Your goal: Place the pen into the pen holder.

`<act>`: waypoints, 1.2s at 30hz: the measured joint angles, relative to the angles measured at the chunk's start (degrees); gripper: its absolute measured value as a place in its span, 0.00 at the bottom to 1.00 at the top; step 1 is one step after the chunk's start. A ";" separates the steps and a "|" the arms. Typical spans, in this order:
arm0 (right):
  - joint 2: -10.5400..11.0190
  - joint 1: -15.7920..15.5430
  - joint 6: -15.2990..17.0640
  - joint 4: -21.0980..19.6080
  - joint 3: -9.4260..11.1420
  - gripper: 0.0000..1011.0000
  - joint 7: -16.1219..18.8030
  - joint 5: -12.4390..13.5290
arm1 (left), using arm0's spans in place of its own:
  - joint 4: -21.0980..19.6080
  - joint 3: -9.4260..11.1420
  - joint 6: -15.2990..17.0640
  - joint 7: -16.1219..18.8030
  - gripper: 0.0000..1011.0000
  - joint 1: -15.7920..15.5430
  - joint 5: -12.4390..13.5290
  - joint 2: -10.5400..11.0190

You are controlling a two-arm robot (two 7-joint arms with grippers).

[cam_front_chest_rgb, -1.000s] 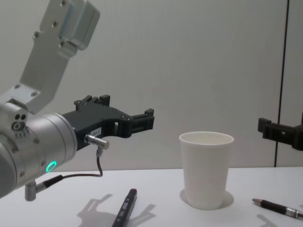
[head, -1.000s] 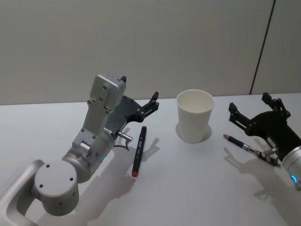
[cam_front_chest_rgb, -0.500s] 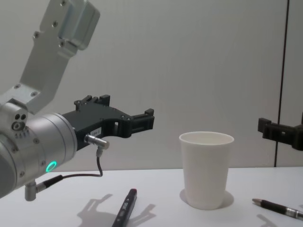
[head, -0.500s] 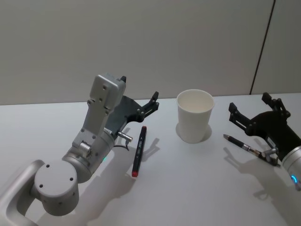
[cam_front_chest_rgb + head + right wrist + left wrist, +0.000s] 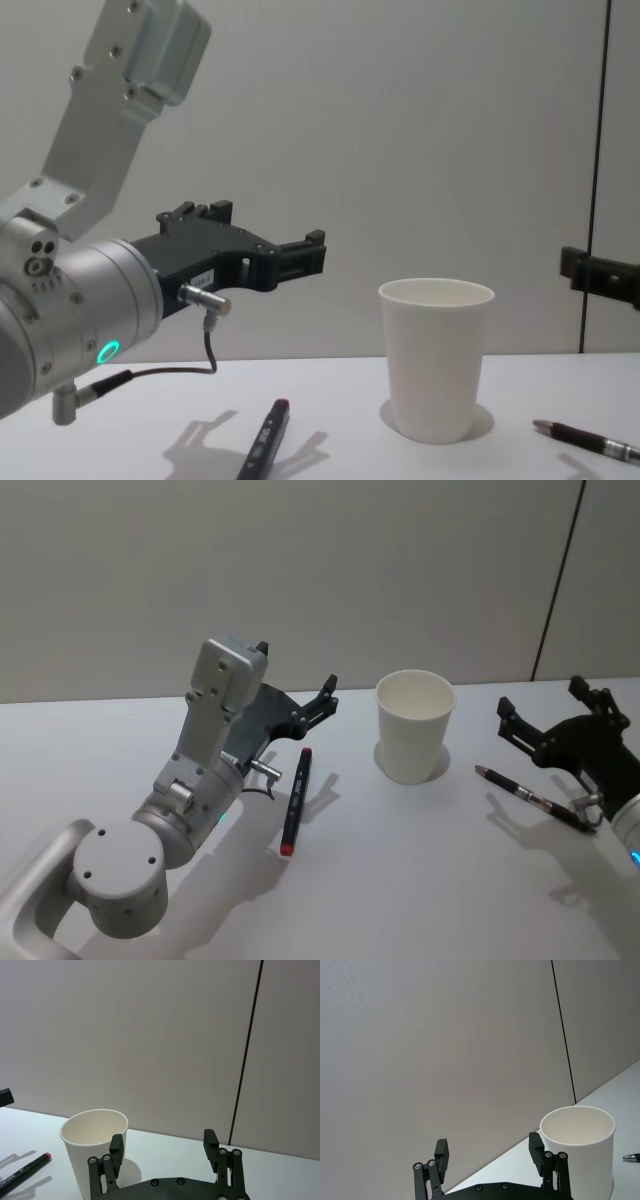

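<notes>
Head view: above the worktop's [image 5: 400, 890] left half, the left gripper [image 5: 298, 670] hangs with its fingers spread, empty. Just beside it a black marker [image 5: 294, 800] lies flat, its red end toward the near edge. Near the middle of the far edge stands the pen holder [image 5: 414, 725], a plain white tapered paper cup with a rolled rim, upright. Right of it a slim dark pen [image 5: 520, 788] lies flat, tip toward the cup. The right gripper [image 5: 543, 697] hovers by the right edge, fingers apart, empty.
</notes>
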 joint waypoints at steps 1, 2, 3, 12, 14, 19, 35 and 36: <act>0.17 -0.16 0.14 -0.23 0.12 0.99 -0.13 0.04 | 0.00 0.00 0.00 0.00 0.99 0.00 0.00 0.00; 0.43 -0.41 0.41 -0.60 0.31 0.99 -0.38 0.18 | 0.00 0.00 0.00 0.00 0.99 0.00 0.00 0.00; 0.56 -0.55 0.62 -0.77 0.41 0.99 -0.56 0.29 | 0.00 0.00 0.00 0.00 0.99 0.00 0.00 0.00; 2.60 -2.77 2.41 -3.22 1.87 0.99 -1.97 1.44 | 0.00 0.00 0.00 0.00 0.99 0.00 0.00 0.00; 3.15 -3.42 3.02 -3.84 2.27 0.99 -2.38 1.84 | 0.00 0.00 0.00 0.00 0.99 0.00 0.00 0.00; 4.31 -4.74 4.39 -5.00 3.06 0.99 -3.11 2.51 | 0.00 0.00 0.00 0.00 0.99 0.00 0.00 0.00; 5.40 -5.37 13.52 -5.86 3.93 0.99 -4.25 1.91 | 0.00 0.00 0.00 0.00 0.99 0.00 0.00 0.00; 5.27 -5.13 13.96 -5.69 3.84 0.99 -4.20 1.75 | 0.00 0.00 0.00 0.00 0.99 0.00 0.00 0.00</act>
